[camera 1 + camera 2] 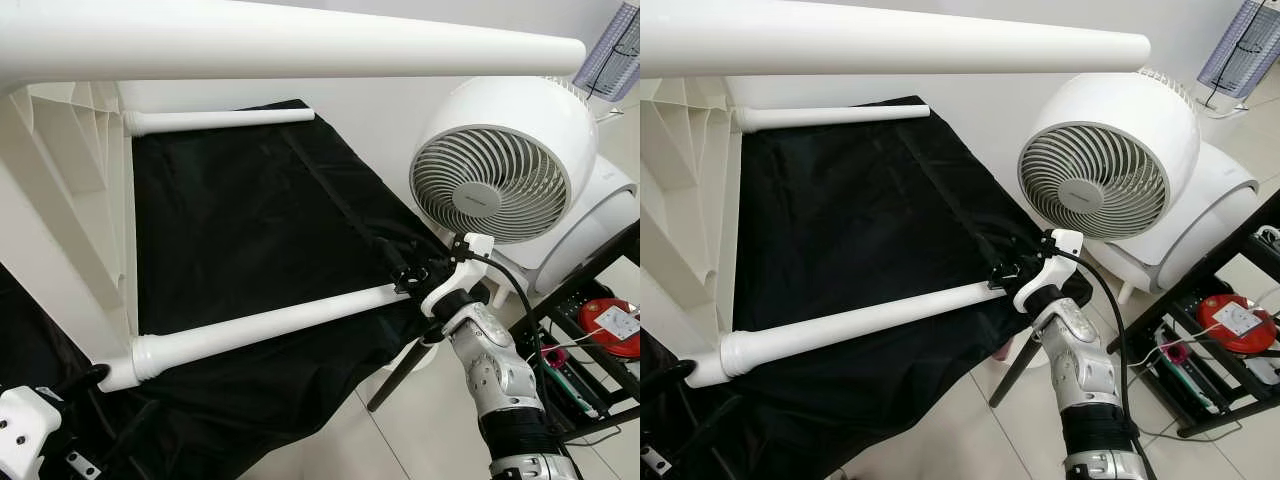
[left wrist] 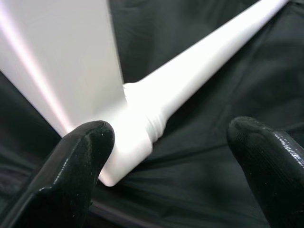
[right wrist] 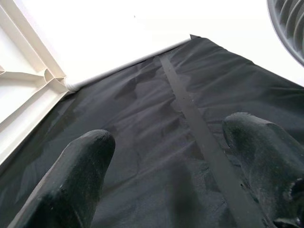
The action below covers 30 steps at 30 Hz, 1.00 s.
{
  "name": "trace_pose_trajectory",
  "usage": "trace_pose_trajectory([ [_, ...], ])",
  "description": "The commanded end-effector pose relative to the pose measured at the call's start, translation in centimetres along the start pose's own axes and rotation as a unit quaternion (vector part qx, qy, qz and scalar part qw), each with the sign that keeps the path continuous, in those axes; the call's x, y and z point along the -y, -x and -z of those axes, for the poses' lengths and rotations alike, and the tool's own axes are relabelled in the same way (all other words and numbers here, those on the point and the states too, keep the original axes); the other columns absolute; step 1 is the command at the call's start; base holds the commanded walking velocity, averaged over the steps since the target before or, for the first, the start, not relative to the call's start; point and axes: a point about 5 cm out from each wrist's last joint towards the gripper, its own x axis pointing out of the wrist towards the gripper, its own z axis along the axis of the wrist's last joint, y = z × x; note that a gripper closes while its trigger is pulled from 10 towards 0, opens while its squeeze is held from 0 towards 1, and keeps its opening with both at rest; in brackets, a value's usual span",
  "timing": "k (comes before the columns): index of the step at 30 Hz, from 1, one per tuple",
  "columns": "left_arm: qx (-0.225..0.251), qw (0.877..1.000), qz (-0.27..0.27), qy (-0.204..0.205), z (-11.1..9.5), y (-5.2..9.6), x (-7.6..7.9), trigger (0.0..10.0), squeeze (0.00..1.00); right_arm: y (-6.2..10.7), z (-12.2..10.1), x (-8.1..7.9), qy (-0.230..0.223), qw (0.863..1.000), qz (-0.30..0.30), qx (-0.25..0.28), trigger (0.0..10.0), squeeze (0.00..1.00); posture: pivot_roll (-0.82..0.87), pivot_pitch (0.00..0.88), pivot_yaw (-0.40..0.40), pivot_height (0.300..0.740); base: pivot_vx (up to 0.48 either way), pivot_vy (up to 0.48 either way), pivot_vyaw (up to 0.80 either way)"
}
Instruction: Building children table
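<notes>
The white children's table lies on its side on a black cloth (image 1: 250, 210), its ribbed tabletop underside (image 1: 60, 200) at the left. Three round white legs point right: a near leg (image 1: 270, 325), a far leg (image 1: 220, 120) and an upper leg (image 1: 300, 45) close to the camera. My right gripper (image 1: 405, 275) hovers at the near leg's free end; its fingers (image 3: 80, 171) are open over the cloth with nothing between them. My left gripper (image 2: 171, 128) is open at the base of the near leg (image 2: 142, 123), where it joins the tabletop, not touching it.
A round white fan (image 1: 505, 160) stands right behind my right gripper. A black shelf rack (image 1: 590, 290) with a red object (image 1: 610, 325) and cables is at the right. A black tripod leg (image 1: 400, 370) slants to the tiled floor (image 1: 400, 440).
</notes>
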Motion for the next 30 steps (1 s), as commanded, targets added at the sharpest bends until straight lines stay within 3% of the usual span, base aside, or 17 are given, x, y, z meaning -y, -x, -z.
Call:
trace_pose_trajectory([
  [1,0.0,0.998,-0.069,0.009,0.0,0.6,-1.0,10.0,0.0,0.1,0.2,0.1,0.002,1.0,0.001,-0.002,10.0,0.0,0.2,0.134,-0.069,0.74,0.0,0.0,0.0],
  [9,0.0,0.996,-0.093,0.014,0.1,1.5,-0.8,10.0,0.0,-0.1,0.8,-0.5,-0.006,1.0,-0.008,-0.007,10.0,0.0,0.23,0.129,-0.093,0.74,0.0,0.0,0.0],
  [17,0.0,0.991,-0.135,0.016,0.3,2.3,-1.7,10.0,0.0,-0.3,1.2,-0.9,-0.009,1.0,-0.021,-0.013,10.0,0.0,0.24,0.128,-0.106,0.74,0.0,0.0,0.0],
  [19,0.015,0.988,-0.153,0.019,0.0,2.1,-1.8,10.0,0.0,-0.4,1.3,-0.9,-0.009,1.0,-0.022,-0.014,10.0,0.0,0.24,0.126,-0.112,0.74,0.0,0.0,0.0],
  [21,0.054,0.984,-0.167,0.038,-1.0,0.8,-1.4,10.0,0.0,-0.4,1.3,-1.1,-0.011,1.0,-0.025,-0.015,10.0,0.0,0.24,0.122,-0.117,0.74,0.0,0.0,0.0],
  [30,0.101,0.98,-0.165,0.055,-2.3,-1.5,-0.5,10.0,0.0,-0.4,1.1,-1.2,-0.001,1.0,-0.028,-0.009,10.0,0.0,0.23,0.116,-0.121,0.74,0.0,0.0,0.0],
])
